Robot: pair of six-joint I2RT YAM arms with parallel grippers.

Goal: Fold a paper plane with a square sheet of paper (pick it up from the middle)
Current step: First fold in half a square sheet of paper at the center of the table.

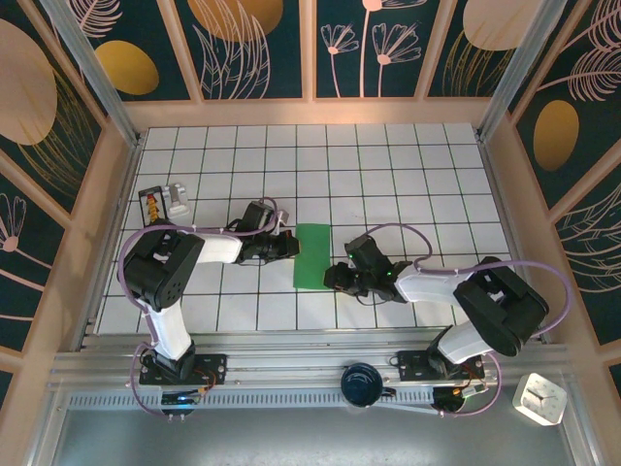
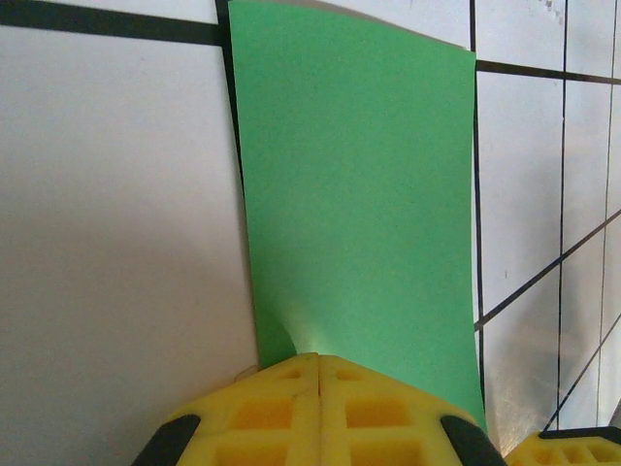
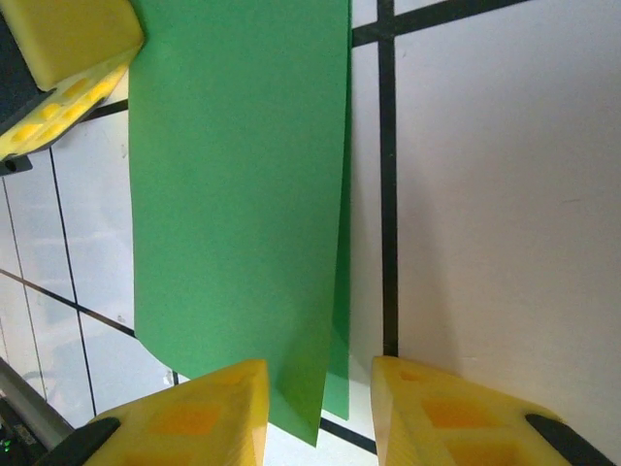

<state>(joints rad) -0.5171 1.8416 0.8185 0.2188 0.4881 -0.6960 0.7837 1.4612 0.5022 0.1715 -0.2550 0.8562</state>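
One square sheet of paper (image 1: 311, 256), folded; left gripper (image 2: 319, 361) clenched, right gripper (image 3: 320, 379) parted.

The green square sheet of paper (image 1: 311, 256) lies folded in half on the desk (image 1: 388, 165), a narrow rectangle, its layers slightly parted

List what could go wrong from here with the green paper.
1. The left gripper is shut on one edge of the paper, which buckles right beside the grip; a pull could wrinkle or tear it.
2. The right gripper stands open around the opposite edge, where the two layers gape apart; closing now could press a crooked crease.
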